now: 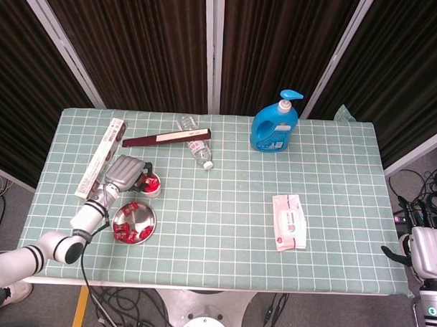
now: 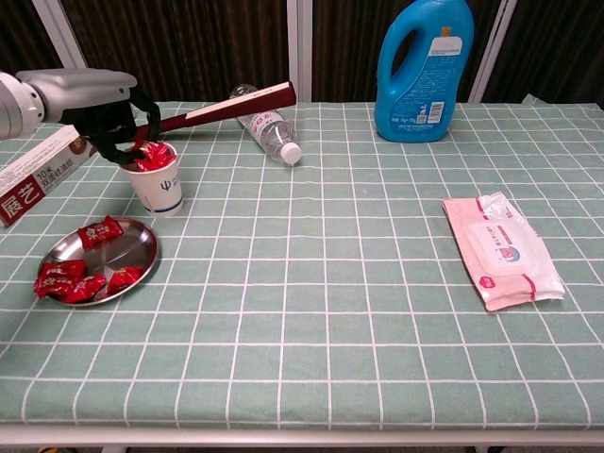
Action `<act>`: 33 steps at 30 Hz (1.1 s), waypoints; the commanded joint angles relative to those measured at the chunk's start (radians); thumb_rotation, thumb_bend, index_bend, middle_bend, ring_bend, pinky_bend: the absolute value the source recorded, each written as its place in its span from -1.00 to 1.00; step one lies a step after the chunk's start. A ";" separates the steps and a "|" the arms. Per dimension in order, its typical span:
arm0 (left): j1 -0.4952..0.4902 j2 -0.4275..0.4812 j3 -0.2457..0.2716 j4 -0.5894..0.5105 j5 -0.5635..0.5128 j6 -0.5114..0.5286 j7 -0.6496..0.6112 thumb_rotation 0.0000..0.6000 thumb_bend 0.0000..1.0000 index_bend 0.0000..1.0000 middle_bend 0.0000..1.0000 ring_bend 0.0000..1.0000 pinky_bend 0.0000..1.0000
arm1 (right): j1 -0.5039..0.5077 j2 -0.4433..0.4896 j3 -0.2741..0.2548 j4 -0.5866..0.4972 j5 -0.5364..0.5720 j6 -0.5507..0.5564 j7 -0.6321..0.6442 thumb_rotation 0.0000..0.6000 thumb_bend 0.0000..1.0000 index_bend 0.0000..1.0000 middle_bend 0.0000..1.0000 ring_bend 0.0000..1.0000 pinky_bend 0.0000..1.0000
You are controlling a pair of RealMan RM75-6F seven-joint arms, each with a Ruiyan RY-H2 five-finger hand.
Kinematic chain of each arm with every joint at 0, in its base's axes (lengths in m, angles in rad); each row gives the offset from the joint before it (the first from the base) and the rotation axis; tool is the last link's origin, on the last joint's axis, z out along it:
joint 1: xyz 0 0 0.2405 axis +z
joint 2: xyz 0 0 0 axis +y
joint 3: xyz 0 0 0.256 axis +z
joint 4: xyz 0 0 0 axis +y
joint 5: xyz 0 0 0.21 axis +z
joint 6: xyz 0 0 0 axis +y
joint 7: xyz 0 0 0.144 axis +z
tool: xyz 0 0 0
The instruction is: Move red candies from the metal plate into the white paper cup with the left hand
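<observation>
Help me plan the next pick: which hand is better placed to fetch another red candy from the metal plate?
Left. The left hand hovers over the white paper cup, right beside the metal plate. The right hand sits off the table's far edge.

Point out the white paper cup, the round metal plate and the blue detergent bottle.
white paper cup [image 2: 166,192], chest view, its side wall.
round metal plate [image 2: 138,247], chest view, bare inner surface.
blue detergent bottle [image 2: 424,66], chest view, its body.
</observation>
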 commanded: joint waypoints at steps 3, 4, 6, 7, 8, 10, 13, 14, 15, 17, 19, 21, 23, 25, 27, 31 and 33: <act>0.001 0.006 0.006 -0.001 -0.017 0.000 0.015 1.00 -0.26 0.02 0.90 0.89 1.00 | 0.000 0.000 0.000 -0.001 -0.001 0.001 0.000 1.00 -0.96 -0.99 -0.64 -0.99 -0.16; 0.002 0.009 0.007 -0.006 -0.019 0.002 0.016 1.00 -0.26 -0.02 0.90 0.89 1.00 | 0.000 0.001 0.000 -0.001 -0.001 0.002 0.001 1.00 -0.96 -0.99 -0.64 -0.99 -0.16; 0.009 0.019 0.010 -0.022 -0.019 0.013 0.017 1.00 -0.26 -0.08 0.89 0.89 1.00 | -0.001 0.002 0.000 -0.003 -0.003 0.003 0.001 1.00 -0.96 -1.00 -0.64 -0.99 -0.16; 0.012 0.026 0.012 -0.032 -0.017 0.018 0.017 1.00 -0.26 -0.10 0.89 0.89 1.00 | -0.001 0.002 0.000 -0.003 -0.004 0.004 0.002 1.00 -0.96 -1.00 -0.64 -0.99 -0.16; 0.017 0.037 0.015 -0.047 -0.014 0.025 0.018 1.00 -0.26 -0.13 0.89 0.89 1.00 | -0.001 0.002 0.000 -0.003 -0.005 0.005 0.002 1.00 -0.96 -1.00 -0.64 -0.99 -0.16; 0.026 0.057 0.018 -0.076 -0.007 0.040 0.017 1.00 -0.26 -0.18 0.88 0.89 1.00 | -0.002 0.002 -0.001 -0.003 -0.007 0.006 0.004 1.00 -0.96 -1.00 -0.64 -0.99 -0.16; 0.064 0.105 0.015 -0.139 0.018 0.112 -0.012 1.00 -0.26 -0.28 0.86 0.87 1.00 | -0.004 0.004 -0.001 -0.002 -0.013 0.013 0.010 1.00 -0.96 -0.99 -0.64 -0.99 -0.16; 0.081 0.119 0.014 -0.155 0.028 0.143 -0.024 1.00 -0.26 -0.31 0.85 0.86 1.00 | -0.005 0.005 -0.001 -0.001 -0.014 0.015 0.012 1.00 -0.96 -1.00 -0.64 -0.99 -0.16; 0.100 0.132 0.012 -0.169 0.039 0.180 -0.035 1.00 -0.26 -0.33 0.81 0.83 1.00 | -0.006 0.005 -0.001 0.000 -0.014 0.017 0.014 1.00 -0.96 -1.00 -0.64 -0.99 -0.16; 0.148 0.159 0.014 -0.188 0.065 0.270 -0.056 1.00 -0.26 -0.35 0.73 0.74 1.00 | -0.008 0.007 0.001 0.003 -0.015 0.020 0.018 1.00 -0.96 -0.99 -0.64 -0.99 -0.16; 0.190 0.183 0.022 -0.195 0.077 0.334 -0.060 1.00 -0.27 -0.35 0.62 0.61 1.00 | -0.008 0.007 0.001 0.007 -0.020 0.025 0.019 1.00 -0.96 -0.99 -0.63 -0.99 -0.16; 0.236 0.210 0.041 -0.193 0.085 0.394 -0.035 1.00 -0.28 -0.35 0.45 0.39 0.91 | -0.006 0.007 0.001 0.013 -0.028 0.027 0.029 1.00 -0.96 -0.99 -0.63 -0.99 -0.18; 0.285 0.224 0.061 -0.179 0.088 0.458 0.005 1.00 -0.29 -0.35 0.28 0.18 0.67 | -0.005 0.007 0.001 0.020 -0.036 0.028 0.041 1.00 -0.95 -0.98 -0.64 -0.99 -0.26; 0.325 0.231 0.083 -0.165 0.094 0.500 0.028 1.00 -0.30 -0.35 0.10 -0.01 0.37 | -0.005 0.006 0.001 0.028 -0.041 0.031 0.050 1.00 -0.95 -0.98 -0.66 -0.99 -0.35; 0.371 0.232 0.109 -0.147 0.106 0.553 0.055 1.00 -0.32 -0.35 -0.05 -0.16 0.12 | -0.006 0.005 0.002 0.037 -0.045 0.035 0.059 1.00 -0.95 -0.98 -0.68 -1.00 -0.42; 0.451 0.233 0.145 -0.131 0.136 0.639 0.058 1.00 -0.33 -0.35 -0.21 -0.30 -0.12 | -0.004 -0.002 0.003 0.053 -0.062 0.046 0.065 1.00 -0.92 -0.98 -0.72 -1.00 -0.47; 0.481 0.235 0.153 -0.137 0.140 0.668 0.054 1.00 -0.33 -0.35 -0.23 -0.30 -0.15 | -0.004 -0.008 0.002 0.060 -0.076 0.057 0.065 1.00 -0.92 -0.98 -0.74 -1.00 -0.48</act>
